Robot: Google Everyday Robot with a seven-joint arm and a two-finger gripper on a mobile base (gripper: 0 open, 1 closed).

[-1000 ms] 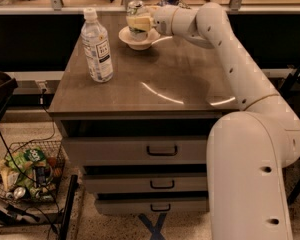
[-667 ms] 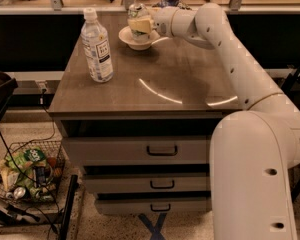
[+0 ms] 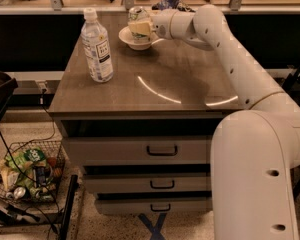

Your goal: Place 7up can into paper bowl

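Note:
The 7up can (image 3: 138, 15), green and white with a silver top, stands upright over the paper bowl (image 3: 131, 40) at the far side of the table. My gripper (image 3: 140, 30) reaches in from the right and its fingers are opening around the can's lower half. The can's base is hidden behind the fingers and the bowl's rim, so I cannot tell whether it rests in the bowl. The cream-white bowl sits on the table top directly under the can.
A clear water bottle (image 3: 96, 46) with a white cap stands at the table's left side. A blue and white snack bag (image 3: 169, 5) lies behind the bowl. The table (image 3: 155, 89) has drawers below. A wire basket (image 3: 27, 171) of items sits on the floor at left.
The can and gripper have moved down a little; the gripper stays at the bowl with the can in it.

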